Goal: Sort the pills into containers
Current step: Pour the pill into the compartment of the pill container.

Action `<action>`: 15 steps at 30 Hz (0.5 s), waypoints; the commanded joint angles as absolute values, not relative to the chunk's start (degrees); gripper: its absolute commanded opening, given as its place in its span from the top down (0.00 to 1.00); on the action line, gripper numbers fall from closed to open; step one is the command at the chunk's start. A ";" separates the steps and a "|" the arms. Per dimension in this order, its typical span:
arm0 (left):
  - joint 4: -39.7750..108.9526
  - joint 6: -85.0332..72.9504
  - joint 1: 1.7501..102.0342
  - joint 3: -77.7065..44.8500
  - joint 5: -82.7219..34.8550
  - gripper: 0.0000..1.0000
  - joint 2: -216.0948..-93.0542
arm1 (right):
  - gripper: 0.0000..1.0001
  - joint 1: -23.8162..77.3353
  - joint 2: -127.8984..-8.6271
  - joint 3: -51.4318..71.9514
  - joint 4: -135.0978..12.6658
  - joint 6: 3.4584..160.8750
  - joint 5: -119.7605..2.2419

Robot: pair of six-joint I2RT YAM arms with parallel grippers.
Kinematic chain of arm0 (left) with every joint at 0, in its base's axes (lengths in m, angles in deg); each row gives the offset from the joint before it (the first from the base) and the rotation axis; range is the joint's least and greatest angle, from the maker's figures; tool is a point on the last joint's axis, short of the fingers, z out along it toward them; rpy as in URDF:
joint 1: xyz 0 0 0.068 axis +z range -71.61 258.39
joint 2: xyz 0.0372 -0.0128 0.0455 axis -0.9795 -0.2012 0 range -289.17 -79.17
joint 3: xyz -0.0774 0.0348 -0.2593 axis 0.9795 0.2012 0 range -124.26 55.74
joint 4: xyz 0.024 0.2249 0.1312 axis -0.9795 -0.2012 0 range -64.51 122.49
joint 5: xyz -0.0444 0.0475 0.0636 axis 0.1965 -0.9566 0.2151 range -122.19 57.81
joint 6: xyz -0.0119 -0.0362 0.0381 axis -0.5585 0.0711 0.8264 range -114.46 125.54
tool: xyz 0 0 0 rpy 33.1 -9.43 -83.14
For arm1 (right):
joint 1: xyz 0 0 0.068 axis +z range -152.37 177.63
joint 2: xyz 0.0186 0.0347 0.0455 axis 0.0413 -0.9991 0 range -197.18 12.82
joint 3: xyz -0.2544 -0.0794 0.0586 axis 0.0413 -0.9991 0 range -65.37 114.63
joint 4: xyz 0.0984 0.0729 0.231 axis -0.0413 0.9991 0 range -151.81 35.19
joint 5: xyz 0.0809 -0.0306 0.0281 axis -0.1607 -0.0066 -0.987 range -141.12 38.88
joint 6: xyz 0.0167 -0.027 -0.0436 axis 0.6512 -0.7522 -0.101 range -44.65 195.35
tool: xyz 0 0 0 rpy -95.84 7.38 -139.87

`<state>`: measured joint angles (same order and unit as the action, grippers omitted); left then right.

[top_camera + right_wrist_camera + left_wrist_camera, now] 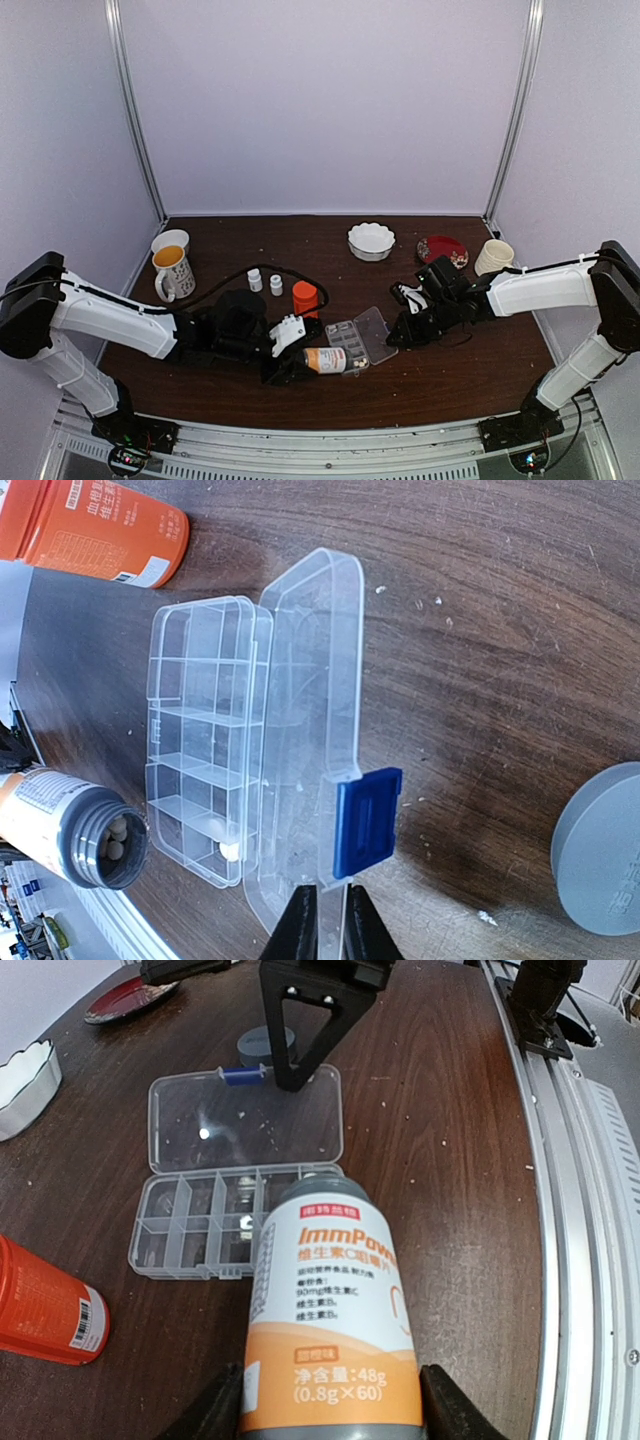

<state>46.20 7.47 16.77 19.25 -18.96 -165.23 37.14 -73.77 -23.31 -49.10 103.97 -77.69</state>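
Clear organizer [200, 710], blue latch [365, 815]; cream pills [115, 840]; orange-white bottle [330, 1330].

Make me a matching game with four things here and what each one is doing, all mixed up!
Things:
1. pill bottle
2. grey cap
3. lid
4. mug

States:
a. lying loose on the table
b. open flat
c. held by the left gripper
d. shows an orange interior

Pairs: 1-c, 2-a, 3-b, 4-d
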 commanded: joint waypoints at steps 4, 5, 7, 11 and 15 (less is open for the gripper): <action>46.35 8.55 16.43 17.37 -18.76 1.00 -162.89 | 0.91 37.47 -73.93 -22.13 -48.44 103.41 -76.11; 47.30 8.87 16.44 18.28 -19.66 1.00 -163.60 | 0.91 37.53 -73.97 -22.13 -48.47 103.44 -76.08; 45.76 9.42 16.43 17.80 -19.48 1.00 -166.07 | 0.91 37.53 -74.02 -21.92 -48.37 103.39 -76.14; 46.12 8.14 16.49 16.70 -17.87 1.00 -165.34 | 0.91 37.53 -74.02 -21.54 -47.85 103.14 -76.04; 45.64 8.76 16.43 16.54 -19.00 1.00 -167.40 | 0.91 37.53 -73.94 -21.43 -47.65 103.08 -75.99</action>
